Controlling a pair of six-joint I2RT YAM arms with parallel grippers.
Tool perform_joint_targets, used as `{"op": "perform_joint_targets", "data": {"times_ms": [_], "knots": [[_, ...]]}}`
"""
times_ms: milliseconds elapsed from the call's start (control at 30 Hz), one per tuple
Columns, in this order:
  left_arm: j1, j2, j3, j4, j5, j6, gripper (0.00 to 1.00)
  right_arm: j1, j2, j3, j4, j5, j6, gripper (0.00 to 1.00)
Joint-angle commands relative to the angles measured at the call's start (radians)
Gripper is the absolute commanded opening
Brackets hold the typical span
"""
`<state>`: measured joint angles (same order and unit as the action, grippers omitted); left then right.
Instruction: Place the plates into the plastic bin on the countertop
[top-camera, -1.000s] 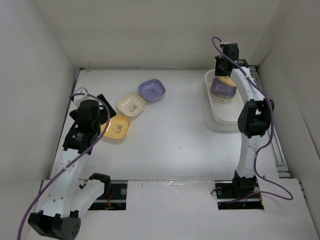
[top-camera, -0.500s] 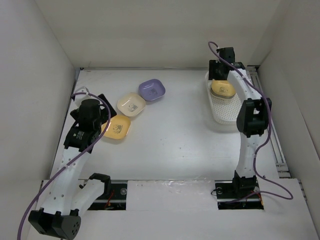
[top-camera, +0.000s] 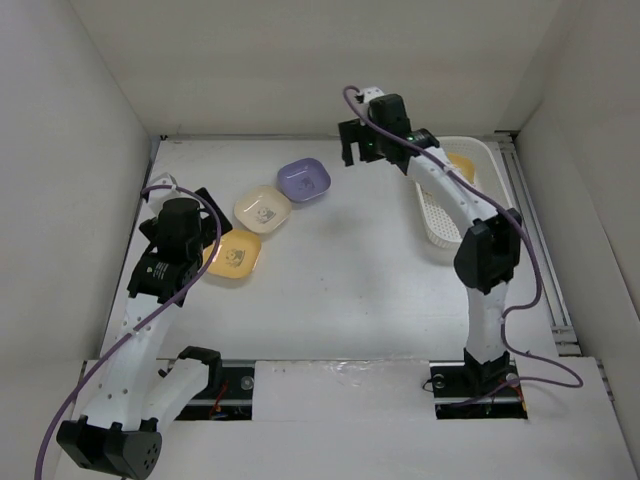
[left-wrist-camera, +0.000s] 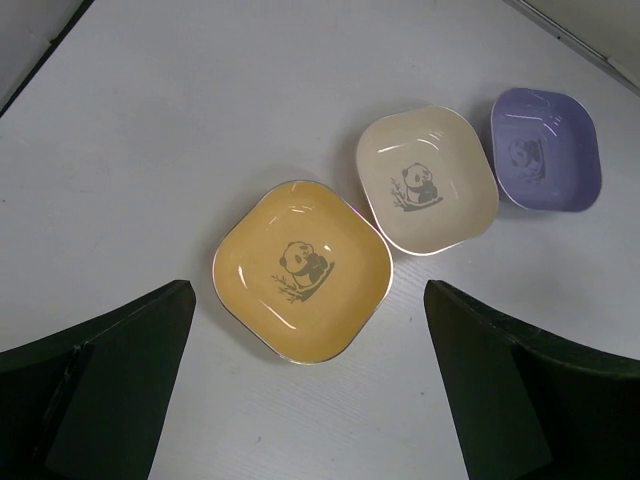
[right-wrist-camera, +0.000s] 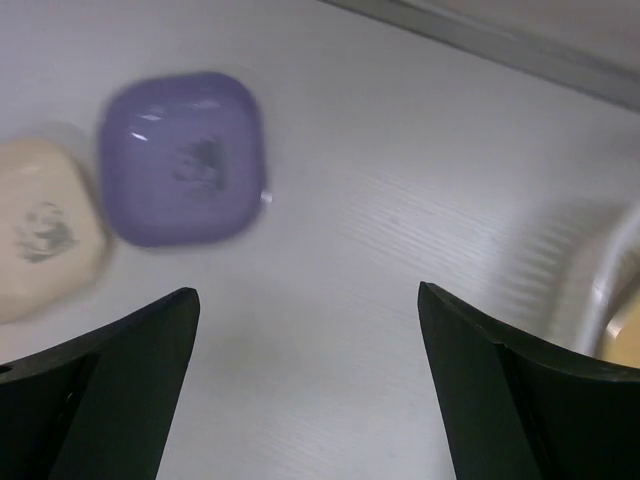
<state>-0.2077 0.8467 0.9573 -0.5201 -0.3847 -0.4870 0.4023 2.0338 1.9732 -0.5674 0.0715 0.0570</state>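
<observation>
Three plates lie in a row on the countertop (top-camera: 340, 270): a purple one (top-camera: 303, 180) (right-wrist-camera: 183, 158), a cream one (top-camera: 263, 208) (left-wrist-camera: 428, 182) and a yellow-orange one (top-camera: 233, 254) (left-wrist-camera: 303, 270). The plastic bin (top-camera: 480, 143) stands at the right and holds a yellow-orange plate (top-camera: 462, 165); my right arm covers part of it. My right gripper (top-camera: 360, 150) (right-wrist-camera: 308, 292) hangs open and empty over bare countertop, just right of the purple plate. The left gripper (top-camera: 200, 235) (left-wrist-camera: 307, 290) is open above the near edge of the yellow-orange plate on the countertop.
White walls close in the countertop on three sides. A metal rail (top-camera: 545, 270) runs along the right edge beside the bin. The bin's rim (right-wrist-camera: 600, 270) shows at the right of the right wrist view.
My right gripper has opened over the bin and swung left, out over the countertop near the purple plate. The left arm has not moved.
</observation>
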Motion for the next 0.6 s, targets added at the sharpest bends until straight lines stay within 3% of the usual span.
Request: {"op": "perform_joint_targets", "data": {"times_ms": [0,200,400,567], "knots": [[0.001,-0.005,-0.006,0.017,-0.036,-0.004,1.0,0.041,0.127,0.136,0.031,-0.097,-0.013,0.95],[0.001,-0.014,-0.006,0.017,-0.026,-0.004,1.0,0.072,0.339,0.279,0.069,-0.223,0.01,0.91],[0.001,-0.032,-0.006,0.017,-0.026,-0.004,1.0,0.081,0.454,0.371,0.072,-0.214,0.033,0.9],[0.001,-0.032,-0.006,0.017,-0.026,-0.004,1.0,0.081,0.491,0.403,0.052,-0.193,0.044,0.82]]}}
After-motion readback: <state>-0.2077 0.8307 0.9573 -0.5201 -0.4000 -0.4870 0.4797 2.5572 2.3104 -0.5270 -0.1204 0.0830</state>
